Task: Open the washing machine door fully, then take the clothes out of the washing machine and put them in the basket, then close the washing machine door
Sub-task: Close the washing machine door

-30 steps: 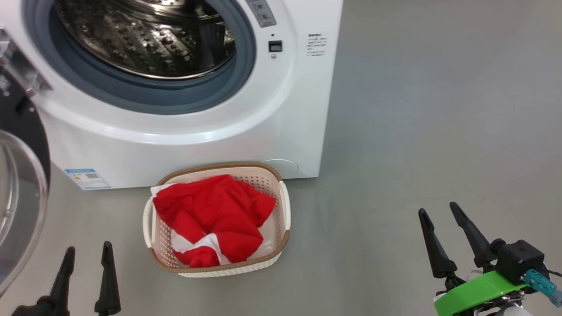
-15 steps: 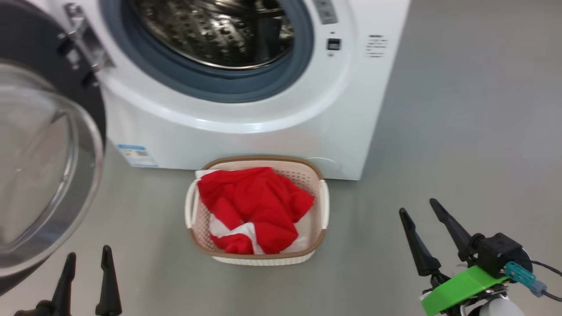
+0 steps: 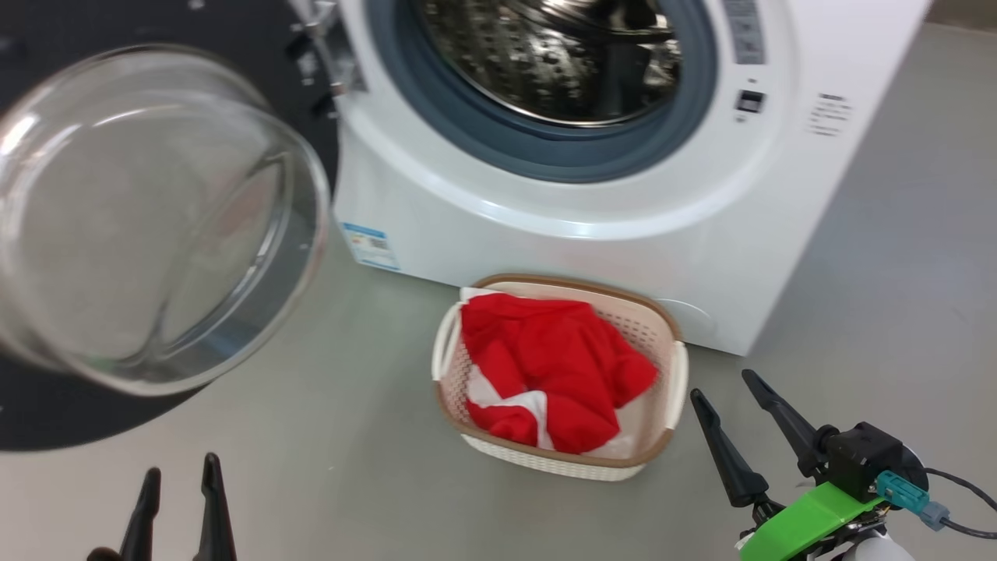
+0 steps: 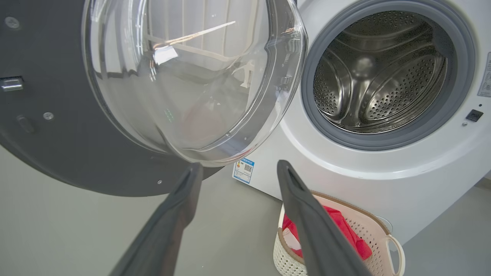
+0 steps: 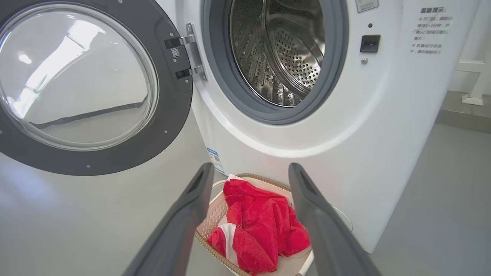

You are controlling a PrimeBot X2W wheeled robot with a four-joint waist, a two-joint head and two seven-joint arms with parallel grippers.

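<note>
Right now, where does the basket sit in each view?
Head view: basket lower centre, before the washing machine.
Left wrist view: basket bottom right, partly behind a left tool finger.
Right wrist view: basket bottom centre, between the right tool's fingers.
Shared landmark: the blue label sticker, up-left of it.

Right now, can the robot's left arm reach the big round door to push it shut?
Probably yes. The left gripper is open and empty, and its fingers point at the washing machine door, which hangs wide open close ahead. Nothing I can see stands between them.

Open floor (image 3: 374, 421) betw. door (image 3: 156, 210) & basket (image 3: 568, 282)
</note>
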